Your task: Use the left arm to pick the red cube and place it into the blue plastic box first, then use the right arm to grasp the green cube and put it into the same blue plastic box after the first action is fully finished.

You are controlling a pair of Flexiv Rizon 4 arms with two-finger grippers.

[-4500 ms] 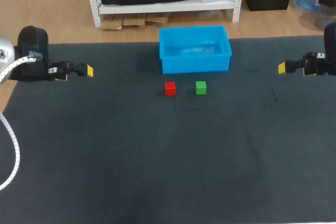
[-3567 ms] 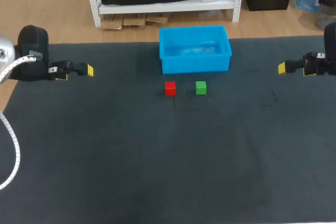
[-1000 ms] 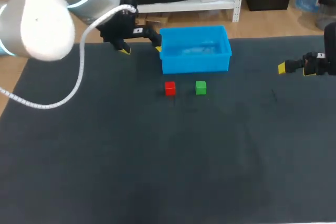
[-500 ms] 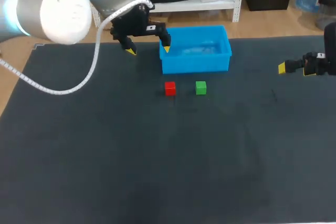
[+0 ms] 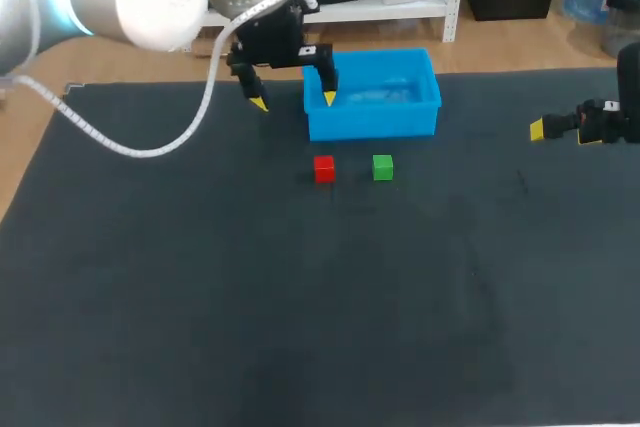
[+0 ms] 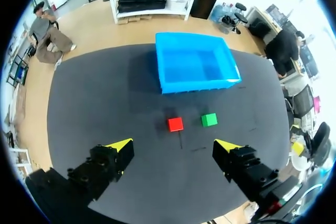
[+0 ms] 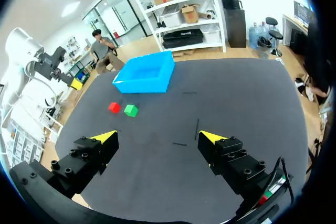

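The red cube [image 5: 324, 168] and the green cube [image 5: 382, 167] sit side by side on the dark mat, just in front of the blue plastic box [image 5: 371, 92]. My left gripper [image 5: 293, 99] hangs open and empty, high above the box's left front corner. From its wrist view the red cube [image 6: 175, 124], green cube [image 6: 209, 120] and blue box [image 6: 194, 69] lie ahead of the left gripper [image 6: 173, 148]. My right gripper [image 5: 560, 133] stays open at the table's right edge. The right gripper [image 7: 158, 138] sees the red cube [image 7: 114, 107], green cube [image 7: 130, 110] and box [image 7: 145, 77] far ahead.
The dark mat [image 5: 300, 287] covers the whole table. The blue box holds nothing that I can make out. My left arm's white cable [image 5: 150, 147] hangs in a loop over the mat's back left part.
My left arm has swung in from the table's left edge and now moves rightward, nearer the box and cubes. The cubes, the box and the right arm have not moved.
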